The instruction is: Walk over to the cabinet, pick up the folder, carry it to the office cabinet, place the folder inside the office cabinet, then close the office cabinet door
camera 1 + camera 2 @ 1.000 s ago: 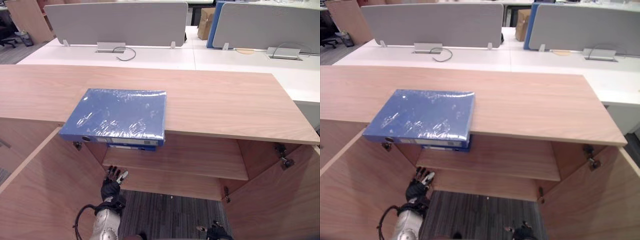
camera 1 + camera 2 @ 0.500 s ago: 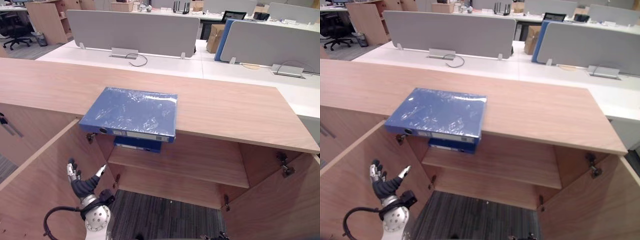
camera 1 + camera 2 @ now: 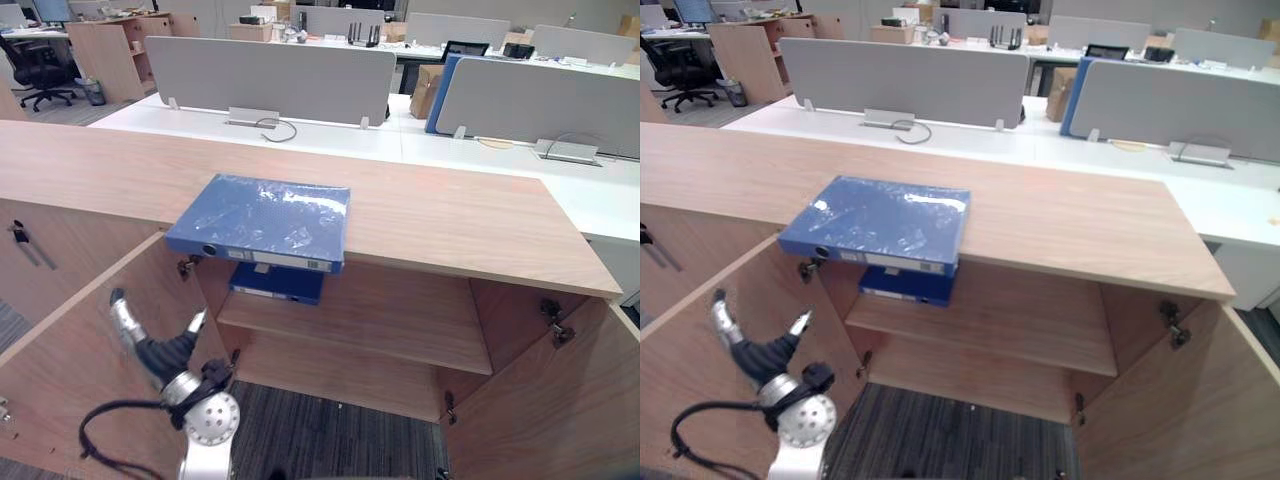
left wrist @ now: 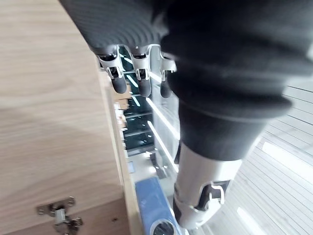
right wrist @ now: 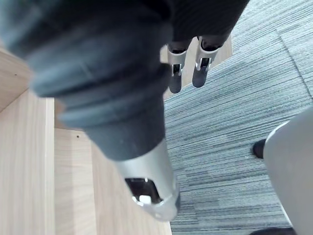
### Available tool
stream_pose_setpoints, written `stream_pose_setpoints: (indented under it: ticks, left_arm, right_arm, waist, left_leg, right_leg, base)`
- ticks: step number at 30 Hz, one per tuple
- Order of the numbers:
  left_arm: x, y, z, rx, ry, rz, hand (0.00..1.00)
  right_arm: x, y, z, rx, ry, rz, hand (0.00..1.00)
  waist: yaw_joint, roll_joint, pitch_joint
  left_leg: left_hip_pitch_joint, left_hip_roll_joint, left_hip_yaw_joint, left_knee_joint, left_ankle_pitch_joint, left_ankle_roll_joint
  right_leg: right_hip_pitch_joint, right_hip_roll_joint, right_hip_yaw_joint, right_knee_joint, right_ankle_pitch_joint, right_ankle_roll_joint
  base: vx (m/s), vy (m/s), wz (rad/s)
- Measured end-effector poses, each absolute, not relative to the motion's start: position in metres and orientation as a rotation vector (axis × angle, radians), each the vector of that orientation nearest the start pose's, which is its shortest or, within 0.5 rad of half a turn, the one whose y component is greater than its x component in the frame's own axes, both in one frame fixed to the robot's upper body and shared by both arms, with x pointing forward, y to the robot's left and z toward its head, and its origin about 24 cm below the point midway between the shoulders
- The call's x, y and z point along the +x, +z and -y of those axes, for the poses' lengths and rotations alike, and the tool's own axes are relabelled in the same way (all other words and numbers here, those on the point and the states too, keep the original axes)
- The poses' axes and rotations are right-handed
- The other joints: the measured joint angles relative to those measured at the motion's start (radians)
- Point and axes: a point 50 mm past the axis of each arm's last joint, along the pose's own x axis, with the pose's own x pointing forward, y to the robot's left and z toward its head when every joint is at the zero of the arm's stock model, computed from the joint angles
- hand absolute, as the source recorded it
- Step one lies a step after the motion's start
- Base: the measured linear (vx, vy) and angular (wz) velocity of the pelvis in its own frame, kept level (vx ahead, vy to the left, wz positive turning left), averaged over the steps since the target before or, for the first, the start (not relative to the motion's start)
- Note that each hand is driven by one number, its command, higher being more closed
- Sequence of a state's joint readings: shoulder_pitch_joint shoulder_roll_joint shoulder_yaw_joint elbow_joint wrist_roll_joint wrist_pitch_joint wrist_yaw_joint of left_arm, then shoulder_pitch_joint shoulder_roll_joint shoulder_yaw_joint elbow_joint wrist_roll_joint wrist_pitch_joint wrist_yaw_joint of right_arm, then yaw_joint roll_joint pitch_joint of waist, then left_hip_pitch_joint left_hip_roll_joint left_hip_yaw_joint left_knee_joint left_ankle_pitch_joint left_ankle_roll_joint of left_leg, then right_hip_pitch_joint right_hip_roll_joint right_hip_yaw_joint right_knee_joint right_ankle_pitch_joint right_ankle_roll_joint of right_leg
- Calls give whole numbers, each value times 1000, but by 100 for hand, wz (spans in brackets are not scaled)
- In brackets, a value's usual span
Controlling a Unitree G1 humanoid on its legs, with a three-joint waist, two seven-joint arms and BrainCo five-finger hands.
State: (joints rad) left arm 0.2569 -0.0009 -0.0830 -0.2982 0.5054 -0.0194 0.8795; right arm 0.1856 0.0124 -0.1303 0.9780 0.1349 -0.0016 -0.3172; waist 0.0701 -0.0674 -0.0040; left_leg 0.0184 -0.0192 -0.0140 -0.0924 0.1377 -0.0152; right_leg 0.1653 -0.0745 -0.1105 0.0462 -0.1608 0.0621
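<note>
The folder (image 3: pixel 262 221) was seen flat on the cabinet top (image 3: pixel 450 220), its spine overhanging the front edge and laid along it. The left hand (image 3: pixel 163 352), spread open and empty, was held below it and leftward, judged nearer. The right hand (image 5: pixel 177 73) was relaxed and empty.

L hand (image 3: pixel 165 352) held up at lower left, fingers straight and splayed, thumb out wide, nothing in it. L arm (image 3: pixel 207 445) comes up from below, wrist angled up. R hand (image 5: pixel 201 73): fingers straight, relaxed, empty.
</note>
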Motion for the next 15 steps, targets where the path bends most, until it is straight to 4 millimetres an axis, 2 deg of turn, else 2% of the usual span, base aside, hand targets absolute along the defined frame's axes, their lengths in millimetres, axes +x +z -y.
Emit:
stream_pose_setpoints:
  ticks: [4,7,15]
  left_arm:
    - [212,78,-182,750,787,371,0]
    - [225,81,-189,912,752,409,0]
    - [254,90,-211,1222,643,457,0]
  right_arm:
    - [69,-168,182,-11,-496,-1197,0]
    - [80,-167,182,-1,-498,-1190,0]
    - [109,-161,196,-26,-468,-1124,0]
  waist:
    - [-12,3,0]
    - [-20,6,8]
    - [-25,10,14]
  left_leg:
    - [-3,-8,0,0,3,5]
    - [-5,-14,2,1,3,7]
    - [-6,-33,-20,5,1,11]
  right_leg:
    - [-7,-7,11,-1,0,1]
    - [-12,-12,19,-5,2,3]
    - [-19,-23,41,-21,15,-1]
  base:
    - [-7,21,-6]
    - [19,19,-6]
    - [15,8,-9]
